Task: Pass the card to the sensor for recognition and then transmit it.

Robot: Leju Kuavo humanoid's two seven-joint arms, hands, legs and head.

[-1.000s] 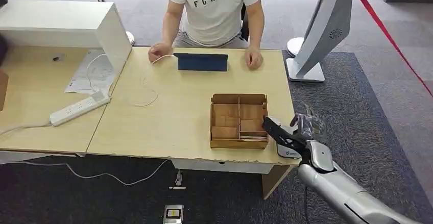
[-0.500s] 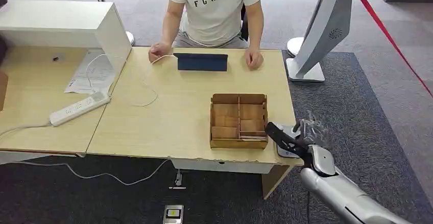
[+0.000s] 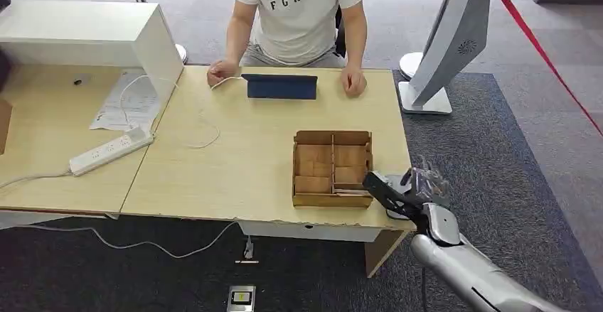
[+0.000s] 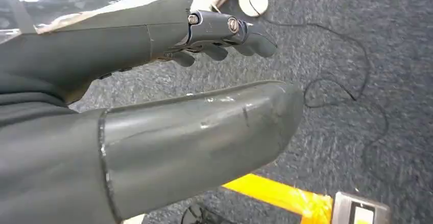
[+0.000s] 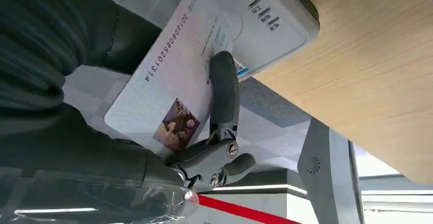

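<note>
1. Right hand (image 5: 168,132) pinches the card (image 5: 173,91); left hand (image 4: 153,81) hangs empty, fingers apart.
2. Card sits over the sensor (image 5: 255,25) at the desk (image 3: 249,163) corner: recognition step, I judge.
3. Next likely calls for carrying it across to the person (image 3: 299,13).

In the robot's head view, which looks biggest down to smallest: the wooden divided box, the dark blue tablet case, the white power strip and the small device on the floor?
1. Wooden divided box.
2 and 3. Dark blue tablet case and white power strip: similar length, too close to rank.
4. Small device on the floor.
</note>
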